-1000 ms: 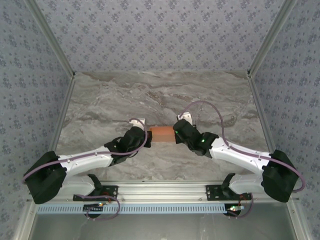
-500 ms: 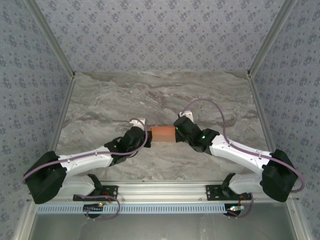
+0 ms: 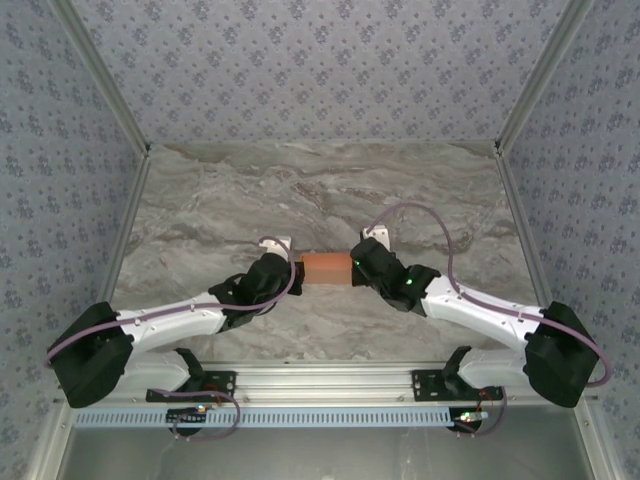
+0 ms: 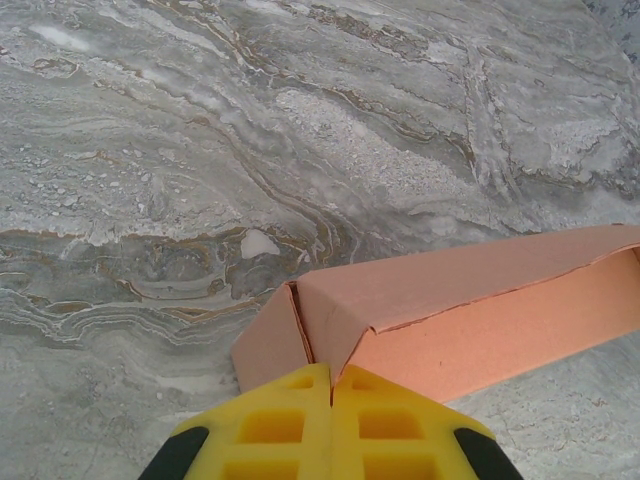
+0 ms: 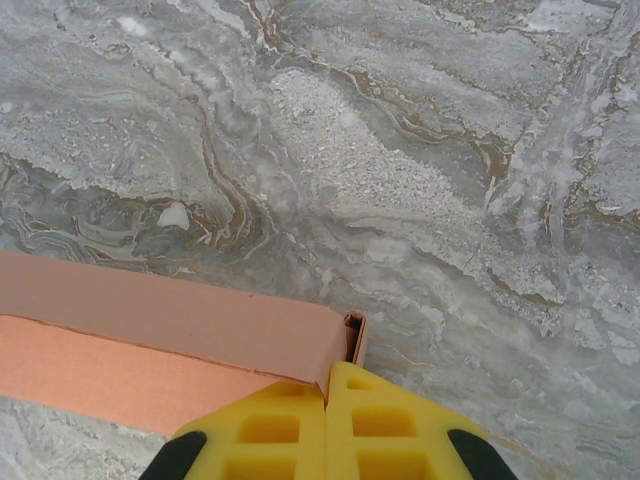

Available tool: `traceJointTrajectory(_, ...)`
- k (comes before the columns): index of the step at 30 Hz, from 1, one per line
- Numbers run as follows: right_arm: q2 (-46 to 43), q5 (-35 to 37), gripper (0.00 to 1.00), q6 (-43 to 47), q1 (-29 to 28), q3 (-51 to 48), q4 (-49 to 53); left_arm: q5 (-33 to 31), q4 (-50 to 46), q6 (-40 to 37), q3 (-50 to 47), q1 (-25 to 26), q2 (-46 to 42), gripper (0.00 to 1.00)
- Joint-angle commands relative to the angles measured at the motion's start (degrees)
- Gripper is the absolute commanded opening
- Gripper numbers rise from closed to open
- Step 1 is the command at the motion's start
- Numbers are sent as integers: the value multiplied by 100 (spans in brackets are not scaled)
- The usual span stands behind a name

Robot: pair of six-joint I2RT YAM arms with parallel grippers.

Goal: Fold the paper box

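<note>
Well, the left end effector [image 4: 332, 375] is clenched, its yellow fingers [image 4: 270, 425] pressed together, tips against the left end of the paper box [image 4: 450, 310]. The right end effector [image 5: 327, 378] is clenched likewise at the box's right end. I cannot tell whether cardboard is pinched. The box lies lengthwise between them, mid-desk [image 3: 300, 190]. The left arm [image 3: 170, 322] and right arm [image 3: 480, 305] stretch low from the near edge, converging, wrists facing each other.
</note>
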State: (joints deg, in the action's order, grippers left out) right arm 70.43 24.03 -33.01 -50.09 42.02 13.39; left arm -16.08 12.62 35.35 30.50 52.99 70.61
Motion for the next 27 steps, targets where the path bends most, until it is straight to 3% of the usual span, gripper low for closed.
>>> traceJointTrajectory(1, 6, 12, 4, -3, -117, -333, 80, 183, -339, -73, 95, 53, 94, 0)
traceJointTrajectory(7, -26, 280, 4, 31, -237, -466, -75, 92, -440, -143, 175, 53, 41, 3)
traceJointTrajectory(18, -69, 453, 4, 33, -326, -435, -121, 41, -702, -257, 239, 58, -432, 22)
traceJointTrajectory(27, -21, 517, 4, 41, -379, -334, -115, 180, -1085, -474, 455, 40, -839, 45)
